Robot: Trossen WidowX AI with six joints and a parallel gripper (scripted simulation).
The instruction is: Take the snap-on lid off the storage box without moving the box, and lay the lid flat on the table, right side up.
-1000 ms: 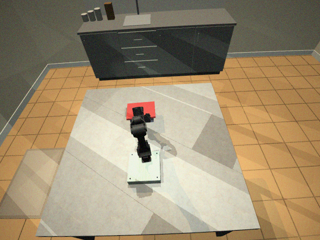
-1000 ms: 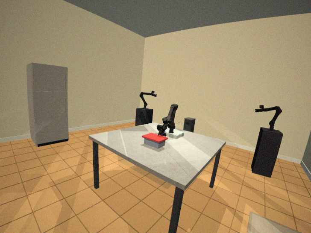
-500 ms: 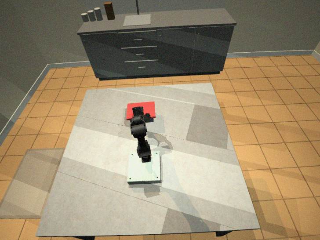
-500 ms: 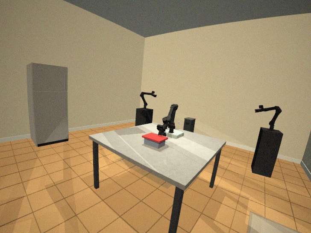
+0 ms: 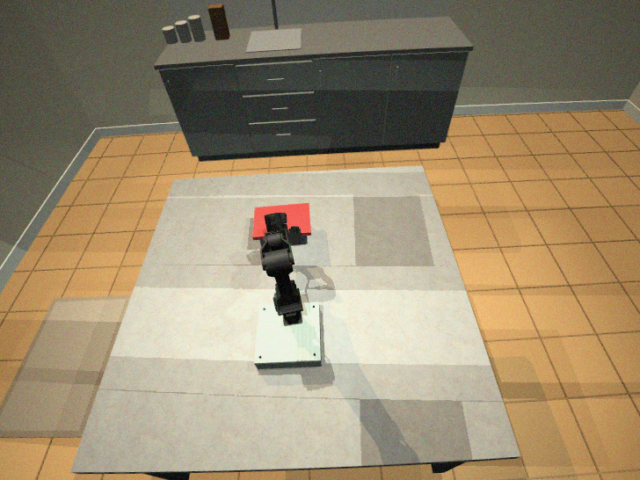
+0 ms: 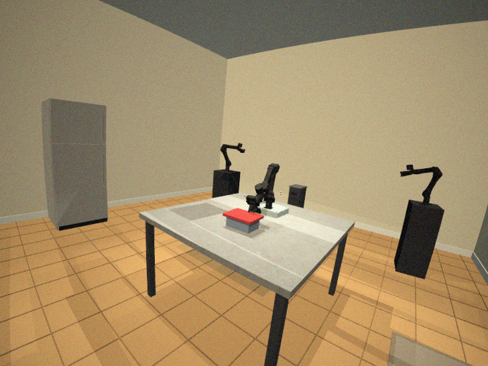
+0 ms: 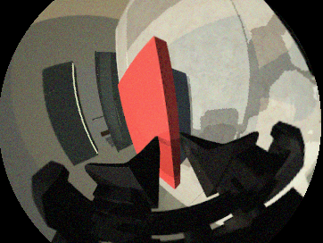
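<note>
The red lid (image 5: 297, 214) (image 6: 238, 214) (image 7: 144, 98) lies level on top of the grey-blue storage box (image 6: 240, 226) (image 7: 182, 96), its rim reaching out past the box walls. The box stands on the table (image 5: 207, 330) (image 6: 303, 252). My gripper (image 6: 255, 211) (image 7: 169, 137) is shut on the lid's near edge, one finger over the top face and one under the overhanging rim. No gap shows between lid and box in the exterior view. In the top view the arm hides part of the lid and the fingertips.
The arm's pale base plate (image 5: 273, 340) (image 6: 280, 211) is on the table behind the gripper, on the side away from the box. A kitchen counter (image 5: 356, 39) stands on the floor beyond the table. Two other arms on black pedestals (image 6: 225, 185) (image 6: 418, 236) stand away from the table.
</note>
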